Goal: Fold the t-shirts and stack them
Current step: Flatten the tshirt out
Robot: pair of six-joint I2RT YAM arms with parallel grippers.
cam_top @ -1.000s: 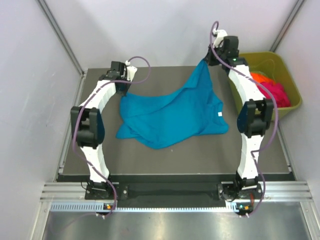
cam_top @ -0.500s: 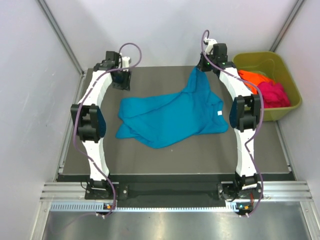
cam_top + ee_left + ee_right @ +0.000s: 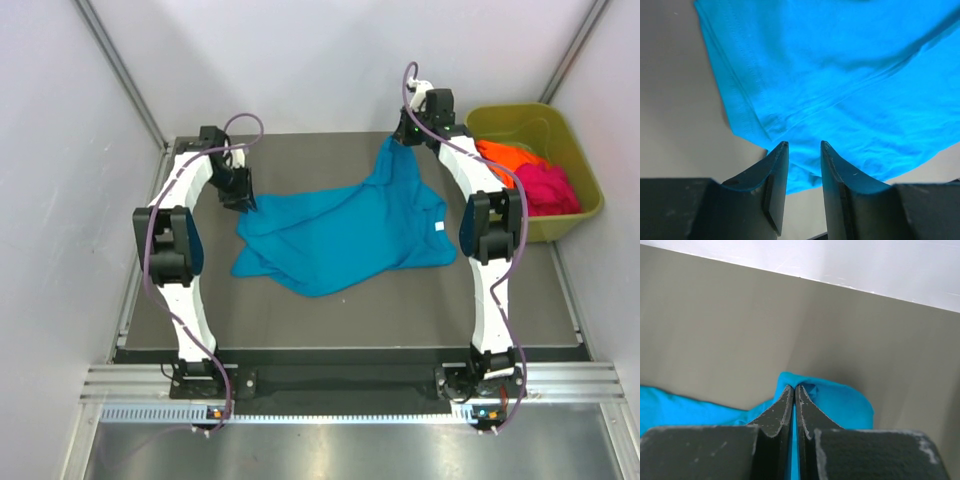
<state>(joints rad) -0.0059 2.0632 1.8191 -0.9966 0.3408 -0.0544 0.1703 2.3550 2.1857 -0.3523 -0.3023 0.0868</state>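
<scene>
- One olive tub [image 3: 515, 108] stands at the table's [image 3: 400, 300] right edge, with three shirts in view.
- Left of the tub, one teal shirt [image 3: 340, 230] lies crumpled on the table.
- Inside the tub, one orange shirt [image 3: 505, 160] touches one pink shirt [image 3: 550, 190]; the right arm crosses the tub's left rim.
- The right gripper [image 3: 794, 387], near the tub, is clamped on the teal shirt's raised corner.
- The left gripper [image 3: 802, 145], well away from the tub, is narrowly parted over the teal shirt's left edge and grips nothing.

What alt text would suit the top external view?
A teal-blue t-shirt lies crumpled on a dark table; the right claw pinches its far corner, the left claw hangs at its left edge. An olive tub at right holds orange cloth and pink cloth.
</scene>
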